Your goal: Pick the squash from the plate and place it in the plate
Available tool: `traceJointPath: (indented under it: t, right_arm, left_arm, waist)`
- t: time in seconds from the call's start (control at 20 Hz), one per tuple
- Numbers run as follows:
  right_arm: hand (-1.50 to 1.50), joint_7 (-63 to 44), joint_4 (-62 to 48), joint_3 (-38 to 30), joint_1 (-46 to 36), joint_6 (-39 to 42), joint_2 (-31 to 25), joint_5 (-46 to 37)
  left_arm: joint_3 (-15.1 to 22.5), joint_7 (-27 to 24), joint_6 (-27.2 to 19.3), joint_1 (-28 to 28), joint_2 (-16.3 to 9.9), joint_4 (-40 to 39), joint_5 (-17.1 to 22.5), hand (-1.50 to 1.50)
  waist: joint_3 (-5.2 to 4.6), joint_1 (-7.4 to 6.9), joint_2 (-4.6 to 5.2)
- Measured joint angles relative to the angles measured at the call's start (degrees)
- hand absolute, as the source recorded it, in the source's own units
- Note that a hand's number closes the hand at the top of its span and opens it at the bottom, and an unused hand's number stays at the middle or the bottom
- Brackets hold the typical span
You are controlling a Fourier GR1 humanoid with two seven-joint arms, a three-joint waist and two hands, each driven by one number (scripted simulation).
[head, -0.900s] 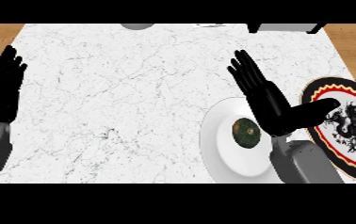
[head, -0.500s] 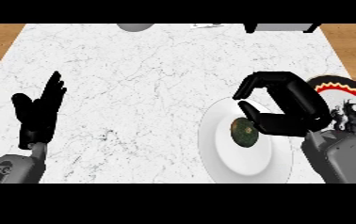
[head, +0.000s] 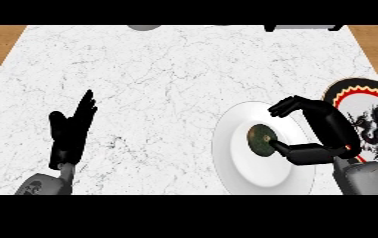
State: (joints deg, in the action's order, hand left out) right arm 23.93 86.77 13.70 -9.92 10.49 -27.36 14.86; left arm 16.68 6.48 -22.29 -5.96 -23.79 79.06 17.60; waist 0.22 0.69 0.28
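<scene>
A small dark green squash [head: 259, 138] lies in the middle of a plain white plate [head: 244, 169] at the lower right. My right hand [head: 325, 132] arches over the plate's right side, fingers curled above the squash and thumb tip touching its right edge; the fingers are not closed round it. Behind that hand, at the right edge, a second plate [head: 353, 93] with a red, black and white pattern is partly hidden. My left hand [head: 70, 129] rests open at the lower left, fingers straight and pointing away.
The white marble counter [head: 162, 77] spreads between the hands. At its far edge sit a grey round object [head: 144, 27] and dark items [head: 299, 27]. Wooden floor shows at the top corners.
My right hand has gone from flat to curled and come down onto the squash, thumb reaching its edge. My left hand has swung in from the left edge and now stands still.
</scene>
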Motion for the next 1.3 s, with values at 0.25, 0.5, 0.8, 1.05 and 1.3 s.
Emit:
traceJointPath:
  t: [0.25,0.5,0.8,1.05,1.3]
  right_arm:
    - [-1.5,14.24,-7.06,2.36,1.18,6.5,-3.71,-8.2]
    - [-1.5,17.03,-8.95,2.82,-1.48,2.77,-8.83,-19.47]
    - [-1.5,10.06,-5.53,4.88,-5.44,2.43,-13.27,-29.15]
    - [-1.5,1.46,-2.86,8.73,-8.55,7.99,-15.01,-34.65]
    - [-1.5,-4.37,-2.17,11.12,-10.75,13.47,-13.82,-38.86]
  left_arm:
    - [1.85,0.8,-1.27,0.22,1.85,0.58,-1.79,0.0]
    - [1.93,1.71,-1.35,0.61,1.93,1.62,-2.34,0.0]
    - [1.36,2.27,-1.1,1.22,1.91,2.1,-3.02,0.0]
    - [1.62,3.27,-1.35,1.52,2.51,3.23,-4.01,0.0]
    - [0.18,2.81,0.01,1.87,2.78,2.69,-4.34,0.0]
  waist:
    - [-0.04,-0.91,-0.03]
    - [-0.15,-1.11,-0.24]
    - [-0.24,-0.99,-0.35]
    - [-0.27,-1.05,-0.37]
    - [-0.25,-1.03,-0.32]
